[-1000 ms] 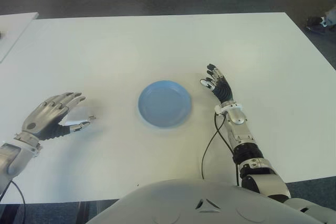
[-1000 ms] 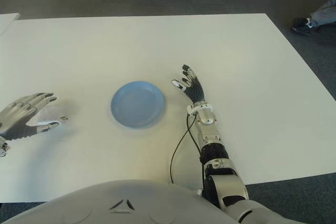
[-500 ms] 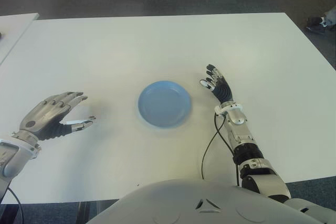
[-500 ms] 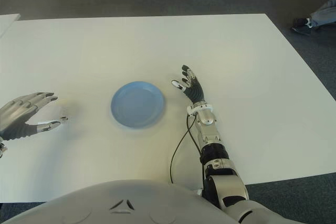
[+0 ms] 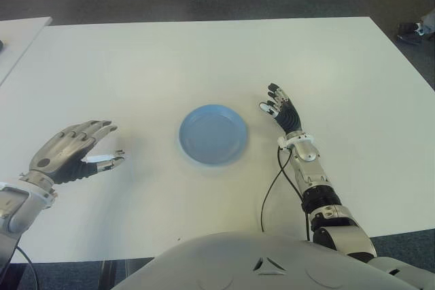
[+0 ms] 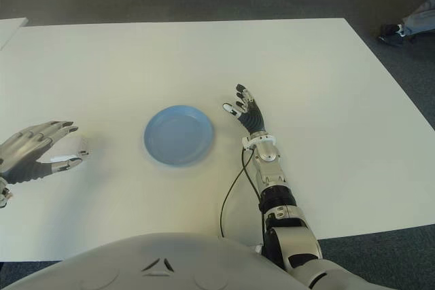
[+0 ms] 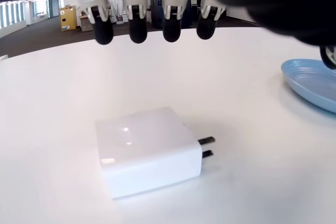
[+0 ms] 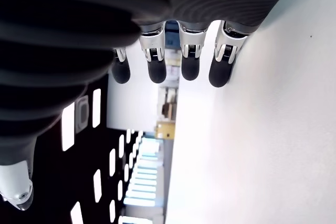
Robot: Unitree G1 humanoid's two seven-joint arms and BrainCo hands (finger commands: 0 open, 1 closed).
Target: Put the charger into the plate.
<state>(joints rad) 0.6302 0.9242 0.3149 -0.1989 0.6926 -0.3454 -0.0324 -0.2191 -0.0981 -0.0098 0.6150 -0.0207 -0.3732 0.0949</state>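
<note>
Charger (image 7: 148,150) on table, mostly hidden under open, empty left robot hand (image 5: 71,153); plate (image 5: 213,134) nearby.

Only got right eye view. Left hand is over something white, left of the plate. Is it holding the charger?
Observer: No. Left wrist view shows the charger lying flat on the table, with the left hand above it and its fingers spread, not touching it.
Operator: Prongs which way?
Observer: The prongs are out, pointing toward the plate.
Operator: Right hand?
Observer: The right hand is beside the plate, on its right; its wrist view shows it open and holding nothing.
</note>
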